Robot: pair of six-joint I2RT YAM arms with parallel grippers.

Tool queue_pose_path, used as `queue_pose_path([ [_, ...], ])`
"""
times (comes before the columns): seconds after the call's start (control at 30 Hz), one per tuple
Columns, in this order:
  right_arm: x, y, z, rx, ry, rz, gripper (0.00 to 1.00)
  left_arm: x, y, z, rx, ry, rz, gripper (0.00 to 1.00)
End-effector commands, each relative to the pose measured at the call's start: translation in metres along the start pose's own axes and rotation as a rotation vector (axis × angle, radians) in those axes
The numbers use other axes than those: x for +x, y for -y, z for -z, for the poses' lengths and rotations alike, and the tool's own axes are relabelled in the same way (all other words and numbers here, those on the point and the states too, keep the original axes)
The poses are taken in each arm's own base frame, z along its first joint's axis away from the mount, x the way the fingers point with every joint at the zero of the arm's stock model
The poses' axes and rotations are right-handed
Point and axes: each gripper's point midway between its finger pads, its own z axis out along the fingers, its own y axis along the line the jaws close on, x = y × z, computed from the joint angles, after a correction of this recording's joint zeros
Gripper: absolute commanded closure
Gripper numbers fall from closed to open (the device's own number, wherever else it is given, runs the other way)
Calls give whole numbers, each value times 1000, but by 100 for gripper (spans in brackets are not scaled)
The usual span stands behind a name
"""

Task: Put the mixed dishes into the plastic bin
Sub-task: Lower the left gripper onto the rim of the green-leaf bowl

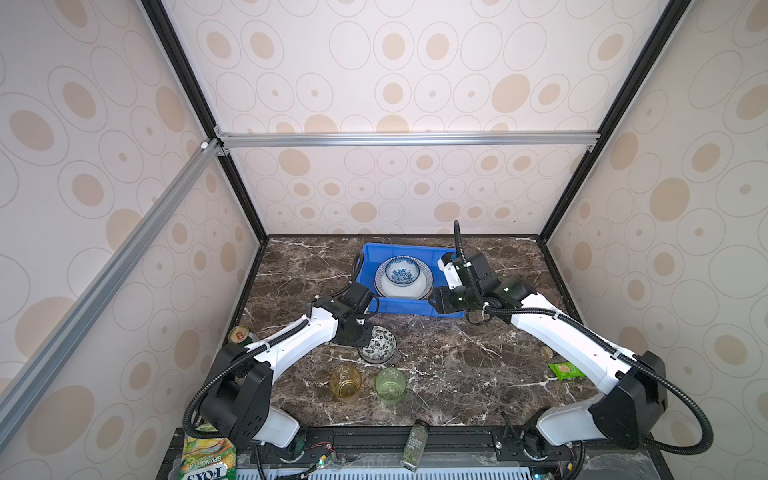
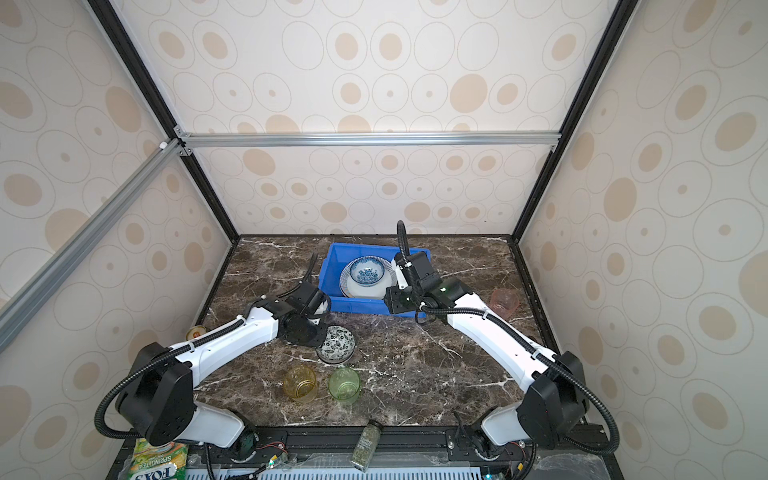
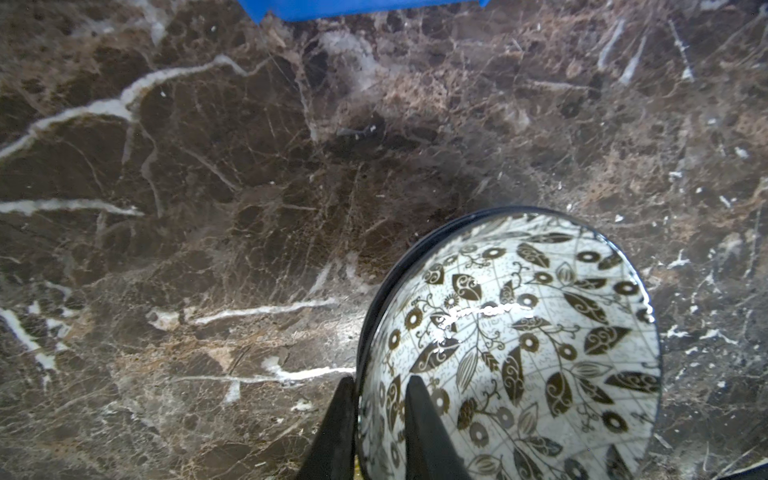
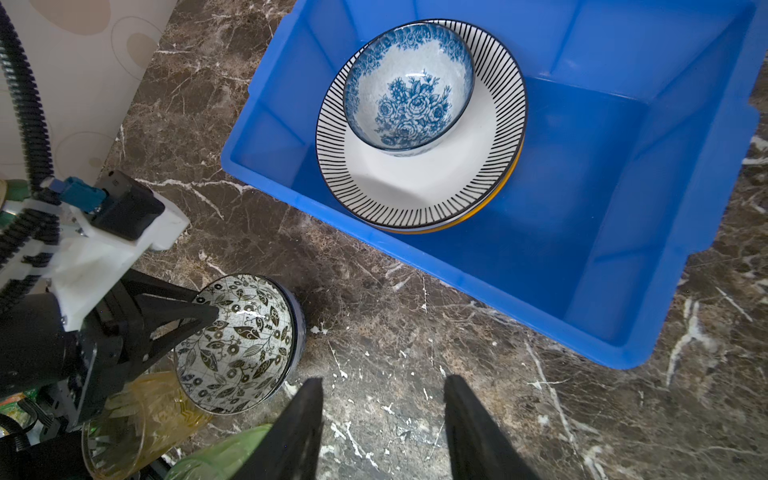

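Note:
The blue plastic bin stands at the back centre. In it lies a striped-rim white plate on top of a yellow-edged plate, with a blue floral bowl on the striped one. In front of the bin, my left gripper is closing on the rim of the black-white floral bowl, which is tilted, with one finger inside and one outside. My right gripper hangs open and empty over the table, by the bin's front right corner. A yellow tumbler and a green tumbler stand nearer the front. A pink tumbler stands at the right.
A tin can sits behind the left arm by the left wall. A spice jar lies on the front rail. A green snack packet lies beside the right arm, and a tea packet lies at the front left.

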Motion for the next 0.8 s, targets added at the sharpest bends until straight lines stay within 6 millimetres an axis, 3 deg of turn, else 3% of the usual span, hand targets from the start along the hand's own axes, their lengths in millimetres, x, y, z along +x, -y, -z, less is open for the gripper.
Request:
queue_pose_path([
  [0.0,-3,-3,5,-1,22,15,49,3,4,-3,8,-18,-2,80],
  [0.37,-2,-3,4,2,17,18,49,2,3,-6,-5,-24,-12,90],
  [0.77,-2,-3,3,0,14,21,49,-10,1,4,-24,18,-20,100],
])
